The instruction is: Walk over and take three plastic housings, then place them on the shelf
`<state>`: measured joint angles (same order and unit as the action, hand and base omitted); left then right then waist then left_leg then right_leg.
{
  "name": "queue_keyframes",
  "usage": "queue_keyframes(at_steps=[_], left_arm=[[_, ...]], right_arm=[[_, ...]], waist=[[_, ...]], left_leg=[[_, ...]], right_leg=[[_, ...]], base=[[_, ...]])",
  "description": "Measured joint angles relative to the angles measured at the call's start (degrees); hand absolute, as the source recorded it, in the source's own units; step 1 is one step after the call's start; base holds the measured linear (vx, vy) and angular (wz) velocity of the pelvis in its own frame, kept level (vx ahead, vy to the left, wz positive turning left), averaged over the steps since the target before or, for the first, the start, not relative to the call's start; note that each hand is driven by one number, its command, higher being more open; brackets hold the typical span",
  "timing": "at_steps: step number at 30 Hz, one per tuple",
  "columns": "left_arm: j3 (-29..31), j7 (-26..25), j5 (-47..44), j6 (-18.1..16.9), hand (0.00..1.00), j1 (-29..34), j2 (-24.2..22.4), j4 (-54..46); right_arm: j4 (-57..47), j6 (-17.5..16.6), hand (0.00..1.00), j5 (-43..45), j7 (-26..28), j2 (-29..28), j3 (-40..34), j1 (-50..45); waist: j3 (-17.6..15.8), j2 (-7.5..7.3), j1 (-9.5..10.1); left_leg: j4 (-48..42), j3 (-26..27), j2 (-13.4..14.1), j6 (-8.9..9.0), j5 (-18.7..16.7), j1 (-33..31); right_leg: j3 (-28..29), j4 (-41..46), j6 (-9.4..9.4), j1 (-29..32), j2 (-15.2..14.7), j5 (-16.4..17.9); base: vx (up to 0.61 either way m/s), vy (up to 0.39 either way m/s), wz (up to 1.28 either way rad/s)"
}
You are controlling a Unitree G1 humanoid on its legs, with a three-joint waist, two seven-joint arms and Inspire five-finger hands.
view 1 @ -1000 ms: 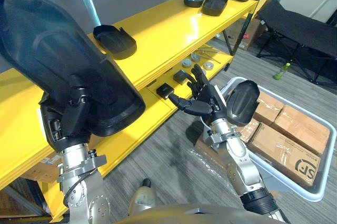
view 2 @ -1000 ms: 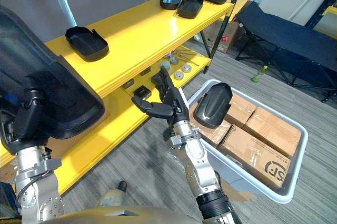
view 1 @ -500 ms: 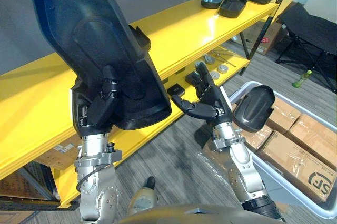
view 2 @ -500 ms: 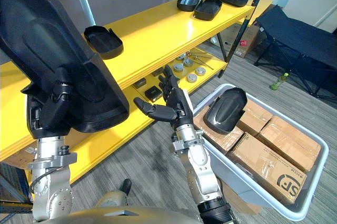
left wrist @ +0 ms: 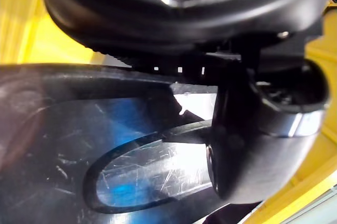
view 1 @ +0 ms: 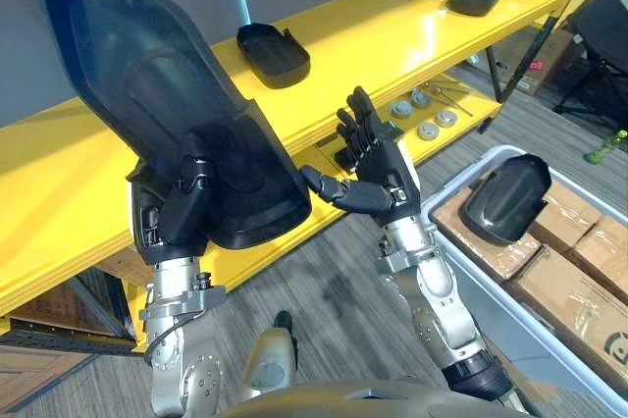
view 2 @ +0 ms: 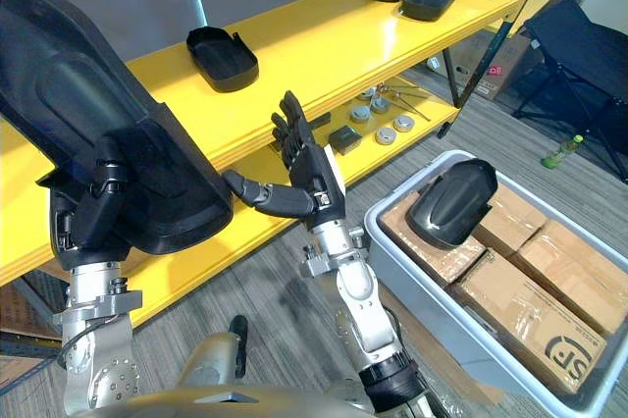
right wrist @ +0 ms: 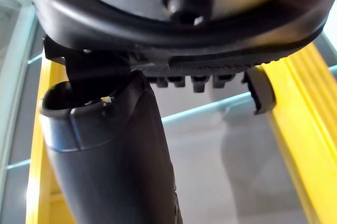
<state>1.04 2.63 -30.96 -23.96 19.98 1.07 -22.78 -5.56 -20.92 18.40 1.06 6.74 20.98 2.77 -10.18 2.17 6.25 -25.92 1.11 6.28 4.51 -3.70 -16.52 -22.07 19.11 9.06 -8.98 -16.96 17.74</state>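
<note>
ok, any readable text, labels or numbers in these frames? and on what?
Cardboard box in the grey bin: a dark printed logo at its near corner, reading "SF".
Green bottle on the floor: label too small to read.
Plastic housing in the left hand: no print visible.
Shelf housings and yellow shelf: no labels visible.
So there is no other legible text.

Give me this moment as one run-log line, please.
left hand: shut on large housing, upright beside yellow shelf | right hand: open, empty | bin: spare housing on cardboard boxes | shelf: small housing lying
</note>
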Motion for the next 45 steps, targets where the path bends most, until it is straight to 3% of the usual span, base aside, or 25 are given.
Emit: queue_keyframes(at_steps=[2, 3, 4, 5, 6, 7, 8, 9, 10, 13, 15, 16, 17, 18, 20, 21, 23, 24, 26, 31, 35, 40, 45], left_arm=[[0.6, 0.0, 0.0, 0.0, 0.00, 0.0, 0.1, -0.3], [1.3, -0.1, 0.0, 0.1, 0.00, -0.5, -0.1, -0.4], [2.4, -0.1, 0.2, 0.2, 0.00, -0.9, 0.0, -0.4], [3.1, -0.1, 0.3, 0.3, 0.00, -1.2, 0.2, -0.4], [4.7, -0.3, 0.3, 0.2, 0.00, -1.6, 0.9, -0.4], [5.4, -0.7, 0.3, 0.2, 0.00, -1.6, 1.3, -0.5], [6.0, -1.5, 0.4, 0.3, 0.00, -1.6, 1.8, -0.5], [6.1, -2.2, 0.4, 0.3, 0.00, -2.0, 1.9, -0.5], [6.1, -2.3, 0.3, 0.2, 0.00, -2.5, 2.1, -0.5], [5.8, -2.2, 0.1, 0.1, 0.00, -5.1, 2.8, -0.2], [4.2, -1.2, -0.1, -0.1, 0.00, -8.5, 4.0, 1.6], [3.8, -0.9, -0.1, -0.1, 0.00, -9.0, 4.3, 2.0], [3.9, -0.7, 0.0, -0.1, 0.00, -9.1, 5.3, 2.3], [4.2, -0.7, -0.1, -0.4, 0.00, -9.0, 5.0, 3.5], [4.2, -1.1, 0.4, -0.4, 0.00, -8.6, 4.4, 4.1], [4.3, -1.2, 0.7, -0.4, 0.00, -8.6, 4.3, 4.1], [4.2, -0.3, 1.4, -0.2, 0.00, -8.9, 4.1, 4.1], [4.1, 1.3, 2.2, 0.2, 0.00, -9.0, 3.8, 4.1], [3.7, 2.2, 3.0, 0.7, 0.00, -9.1, 3.9, 4.2], [3.9, 1.2, 10.3, 4.3, 0.00, -9.2, 5.2, 4.3], [5.6, 2.8, 14.9, 10.9, 0.00, -8.3, 9.1, 4.3], [8.5, 5.1, 13.4, 17.0, 0.00, -9.5, 12.4, 9.5], [7.9, 5.0, 10.8, 22.0, 0.00, -16.5, 13.9, 20.5]], right_arm=[[0.0, -0.6, 1.00, 0.0, -1.9, -1.0, -0.1, 0.2], [0.0, -1.2, 1.00, -0.1, -2.9, -1.1, -0.2, 0.3], [0.0, -1.3, 1.00, -0.1, -4.1, -1.1, -0.2, 0.1], [0.0, -1.3, 1.00, -0.1, -4.4, -1.1, -0.2, 0.1], [0.0, -1.3, 1.00, -0.1, -4.3, -2.0, 0.0, 0.2], [0.0, -1.3, 1.00, -0.1, -4.2, -2.6, 0.0, 0.2], [0.0, -1.4, 1.00, -0.1, -4.1, -3.1, -0.1, 0.4], [0.0, -2.1, 1.00, -0.3, -4.0, -3.0, -0.1, 0.8], [0.0, -2.7, 1.00, -3.8, -4.0, -2.3, -0.9, 1.7], [0.0, -4.6, 1.00, -9.2, -3.9, 1.6, -3.6, 7.4], [-1.9, -4.9, 1.00, -8.7, -4.1, 6.3, -8.9, 12.3], [-2.7, -4.9, 1.00, -8.7, -4.4, 7.1, -10.7, 12.9], [-3.4, -4.9, 1.00, -8.3, -4.6, 7.9, -13.6, 14.7], [-3.4, -4.9, 1.00, -7.5, -4.6, 9.4, -15.2, 16.3], [-3.4, -5.4, 1.00, -6.0, -5.3, 11.4, -16.5, 16.7], [-3.4, -5.4, 1.00, -5.9, -5.4, 11.6, -17.7, 16.4], [-4.1, -5.5, 1.00, -5.8, -5.4, 11.6, -21.3, 15.2], [-6.1, -5.5, 1.00, -5.8, -5.4, 11.5, -24.8, 13.0], [-8.5, -5.5, 1.00, -5.8, -5.4, 11.5, -28.1, 10.2], [-12.9, -4.9, 1.00, -5.3, -4.3, 11.4, -31.2, 5.3], [-13.4, -4.7, 1.00, -1.0, -0.4, 9.9, -31.1, 0.3], [-13.4, -3.7, 1.00, -1.6, 1.1, 7.8, -30.5, -3.6], [-12.9, -1.9, 1.00, -2.2, 2.2, 7.9, -27.6, -4.2]], waist=[[0.1, -1.04, 0.91], [0.2, -1.21, 0.99], [0.3, -1.31, 1.22], [0.4, -1.47, 1.27], [0.8, -2.36, 1.55], [0.9, -2.55, 1.43], [0.6, -2.22, 1.19], [0.5, -2.05, 1.01], [0.4, -1.30, 0.58], [0.5, -1.21, -1.18], [0.9, -1.89, -2.34], [1.1, -2.32, -2.51], [2.1, -4.15, -2.50], [2.4, -3.00, -2.07], [3.8, 0.13, -1.44], [4.2, 0.75, -1.56], [4.2, 0.79, -2.67], [4.2, 0.78, -3.62], [4.2, 0.71, -3.88], [4.1, 0.68, -4.87], [4.2, 0.67, -5.11], [4.4, 0.56, -7.02], [4.4, 0.49, -7.96]], left_leg=[[-3.4, 0.2, -1.4, -1.40, -3.7, -0.2], [-4.9, -0.1, -2.1, -1.16, -5.8, -0.4], [-4.8, -0.9, -2.9, -1.89, -6.5, -0.2], [-4.3, -0.9, -3.3, -2.27, -6.7, 0.1], [-1.8, -1.3, -4.2, -3.08, -6.8, 1.8], [-0.7, -1.7, -4.7, -3.86, -6.6, 2.9], [0.9, -2.3, -4.9, -4.92, -6.4, 4.6], [2.6, -3.5, -4.8, -5.19, -6.5, 7.1], [4.3, -4.8, -4.7, -5.13, -6.5, 9.0], [5.5, -9.0, -4.7, -4.42, -6.5, 10.1], [5.1, -14.8, -5.7, -3.03, -7.0, 10.2], [5.0, -16.0, -6.5, -2.49, -7.2, 10.2], [4.9, -18.1, -8.5, -1.20, -8.1, 10.7], [3.9, -19.0, -8.1, 0.14, -9.1, 11.2], [4.1, -17.8, -4.3, 1.04, -9.5, 10.9], [5.0, -16.0, -2.8, 1.49, -9.1, 10.9], [6.9, -9.2, -0.5, 1.31, -7.4, 10.9], [8.4, -2.2, 1.2, 0.26, -6.3, 10.8], [9.7, 3.6, 2.1, -0.18, -4.3, 11.0], [14.0, 4.1, -0.3, -0.57, -1.3, 12.2], [17.5, 6.3, -1.6, -0.92, -0.2, 15.1], [21.6, 8.1, -2.7, -1.12, 1.6, 16.9], [24.5, 8.7, -3.2, -1.82, 4.1, 17.1]], right_leg=[[-0.7, -0.9, -0.76, -2.4, -1.1, 0.2], [0.4, 3.3, -3.22, -1.7, -2.0, -1.5], [2.1, 11.6, -5.60, 2.7, -3.6, -5.2], [3.1, 15.1, -6.41, 4.8, -4.4, -7.6], [5.4, 22.0, -7.27, 8.9, -6.1, -14.8], [6.7, 24.2, -6.45, 10.2, -6.5, -16.8], [7.9, 27.5, -6.05, 11.9, -5.9, -15.0], [8.1, 29.4, -6.15, 13.2, -4.0, -10.0], [8.0, 27.6, -6.33, 14.4, -1.3, -6.9], [12.3, 15.1, -6.54, 17.2, 5.2, -4.5], [21.1, 4.8, -4.03, 18.8, 9.6, -6.1], [21.2, 2.8, -3.26, 18.7, 9.5, -7.6], [20.3, -0.7, -3.95, 18.7, 7.7, -15.4], [18.4, -1.4, -2.61, 16.5, 7.6, -13.0], [15.2, -5.2, -3.92, 13.7, 10.3, -13.7], [13.6, -6.6, -4.38, 12.3, 11.1, -13.7], [10.2, -8.5, -5.19, 10.1, 11.4, -13.5], [7.4, -8.9, -5.72, 9.1, 11.0, -13.2], [5.4, -8.8, -5.81, 8.8, 10.2, -13.1], [3.6, -8.8, -5.74, 8.4, 8.1, -12.8], [5.3, -9.3, -4.78, 7.7, 6.9, -13.1], [6.9, -10.8, -3.76, 8.1, 6.4, -14.6], [7.8, -12.4, -3.66, 9.0, 6.8, -16.5]], base=[[0.16, 0.192, 0.13], [0.25, 0.239, 0.37], [0.24, 0.242, 0.38], [0.28, 0.318, 0.36], [0.25, 0.207, 0.21], [0.29, 0.161, 0.26], [0.32, 0.068, 0.31], [0.31, 0.069, 0.48], [0.37, 0.062, 0.53], [0.26, -0.040, 0.88], [0.23, -0.170, 1.45], [0.27, -0.266, 1.47], [0.30, -0.351, 1.13], [0.30, -0.341, 0.88], [0.21, -0.252, 0.51], [0.19, -0.249, 0.68], [0.13, -0.188, 0.83], [0.07, -0.114, 0.82], [0.05, -0.057, 0.65], [-0.01, 0.027, 0.27], [-0.05, 0.036, -0.19], [-0.08, 0.050, -0.17], [-0.01, 0.004, -0.03]])
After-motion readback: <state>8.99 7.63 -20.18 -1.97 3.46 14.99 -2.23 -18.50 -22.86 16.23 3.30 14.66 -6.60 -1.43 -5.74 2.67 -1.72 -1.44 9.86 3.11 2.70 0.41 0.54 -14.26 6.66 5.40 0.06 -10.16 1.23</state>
